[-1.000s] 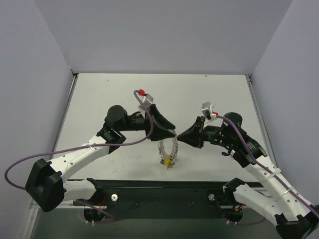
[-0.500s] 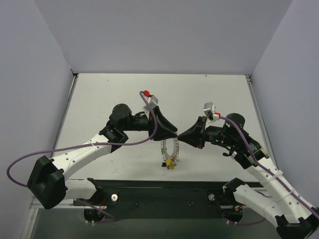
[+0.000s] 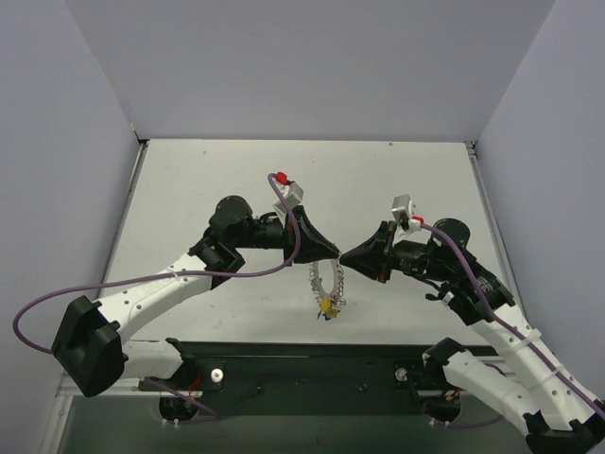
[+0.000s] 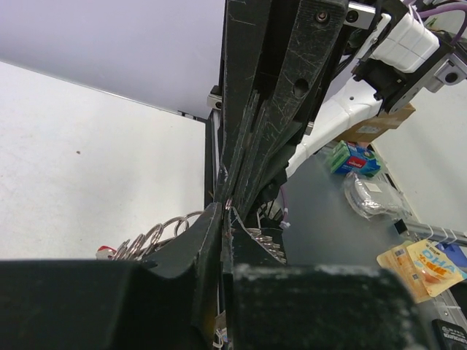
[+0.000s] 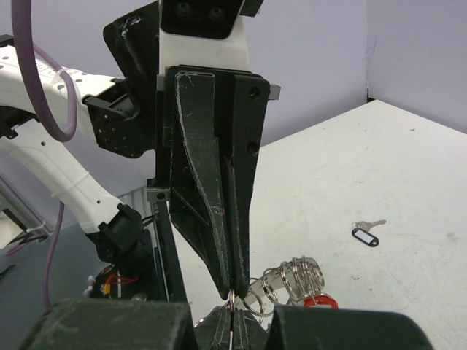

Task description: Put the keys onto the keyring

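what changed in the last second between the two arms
The left gripper swung right, toward the right gripper, and closed its fingers at the top of the large thin silver wire keyring, seemingly pinching the wire. The keyring drifted slightly right with them. The right gripper stayed shut on the keyring.

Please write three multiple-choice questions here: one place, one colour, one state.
1. Where is the keyring? A inside a box; B hanging between the left gripper and the right gripper; C on an arm's base.
2. Which colour is the head of the key lying on the table? A black; B green; C pink.
3. How are the right gripper's jaws? A wide open; B shut on the keyring; C out of view.
B, it dangles where both tips meet; A, its tag is black; B, they pinch its wire.
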Robot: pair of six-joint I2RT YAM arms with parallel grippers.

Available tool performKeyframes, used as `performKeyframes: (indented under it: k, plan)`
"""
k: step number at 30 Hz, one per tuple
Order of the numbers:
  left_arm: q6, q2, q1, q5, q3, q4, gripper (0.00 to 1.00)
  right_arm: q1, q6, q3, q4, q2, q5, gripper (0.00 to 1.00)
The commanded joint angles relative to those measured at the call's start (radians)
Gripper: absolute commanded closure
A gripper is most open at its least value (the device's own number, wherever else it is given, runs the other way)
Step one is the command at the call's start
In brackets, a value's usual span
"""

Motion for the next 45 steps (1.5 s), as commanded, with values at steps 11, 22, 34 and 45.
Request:
performKeyframes:
  k: [11, 22, 34, 45]
  plan:
    - [0.068, 0.003, -0.039, 0.023, 0.091, -0.089, 1.0, 0.008, 0.016, 0.041, 0.132, -0.014, 0.032, 0.87]
    - [0.13, -0.077, -0.039, 0.023, 0.088, -0.149, 1.0, 0.004, -0.193, 0.181, -0.11, -0.104, 0.075, 0.39]
    - [0.029, -0.187, -0.037, 0.003, -0.004, 0.058, 1.0, 0.007, -0.17, 0.261, -0.15, 0.031, -0.256, 0.56]
    - [0.072, -0.181, -0.034, -0.078, -0.005, -0.058, 1.0, 0.01, -0.127, 0.166, -0.11, 0.047, -0.129, 0.58]
